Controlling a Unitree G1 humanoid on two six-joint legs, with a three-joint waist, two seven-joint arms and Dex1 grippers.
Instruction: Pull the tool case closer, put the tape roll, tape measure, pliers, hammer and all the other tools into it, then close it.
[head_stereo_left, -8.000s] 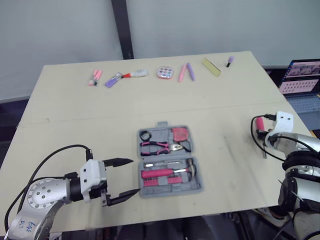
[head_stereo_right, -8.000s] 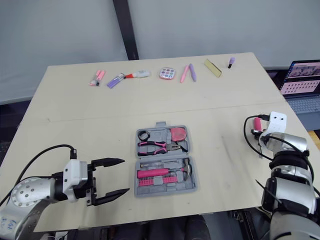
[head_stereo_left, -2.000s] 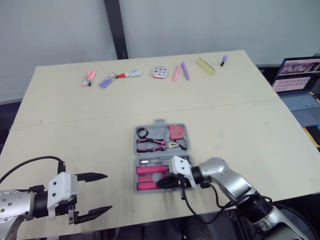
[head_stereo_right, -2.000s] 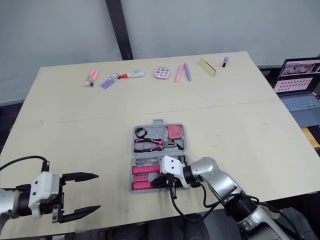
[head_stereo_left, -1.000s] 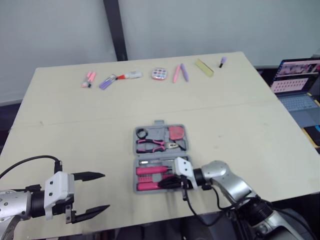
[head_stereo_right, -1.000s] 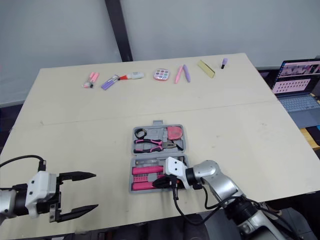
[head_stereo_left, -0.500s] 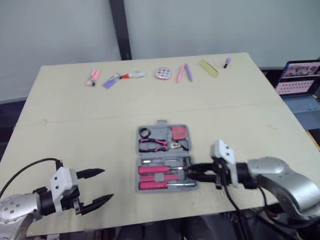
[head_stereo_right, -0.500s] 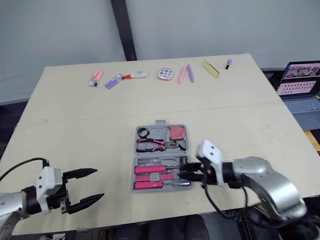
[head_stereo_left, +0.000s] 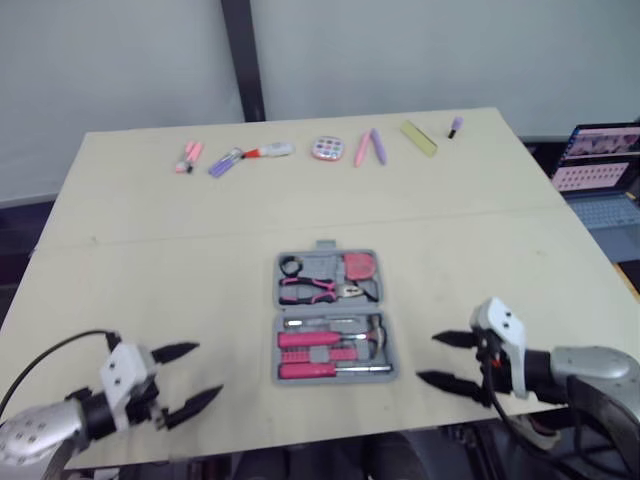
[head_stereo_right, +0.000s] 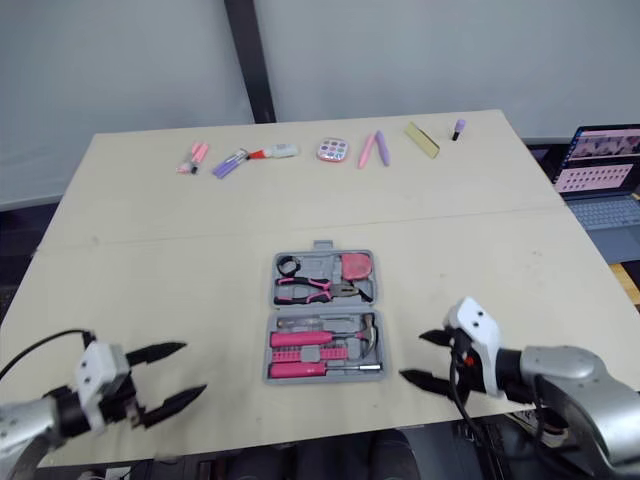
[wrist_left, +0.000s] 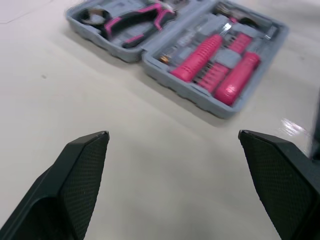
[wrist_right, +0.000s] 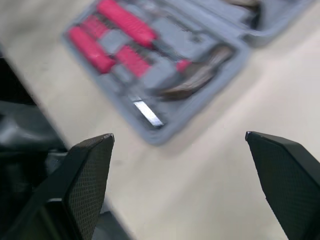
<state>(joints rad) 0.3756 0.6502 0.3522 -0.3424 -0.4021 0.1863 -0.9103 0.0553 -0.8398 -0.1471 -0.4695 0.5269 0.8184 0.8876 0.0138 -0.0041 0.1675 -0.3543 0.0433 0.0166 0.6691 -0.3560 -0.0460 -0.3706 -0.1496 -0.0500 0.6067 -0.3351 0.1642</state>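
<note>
The right pincer (head_stereo_left: 428, 358) has backed off the open tool case (head_stereo_left: 329, 311) to its 4 o'clock, spread and empty, while the left pincer (head_stereo_left: 208, 369) at 8 o'clock stays spread too.

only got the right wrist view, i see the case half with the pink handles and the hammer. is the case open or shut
Observer: Open, lying flat. The far half of the tool case holds the pliers.
Operator: where's the left hand
Observer: The left hand is open near the front edge of the table, left of the case and apart from it.
Operator: anything else on the table
Observer: A row of small pink and purple items lies along the far edge.
</note>
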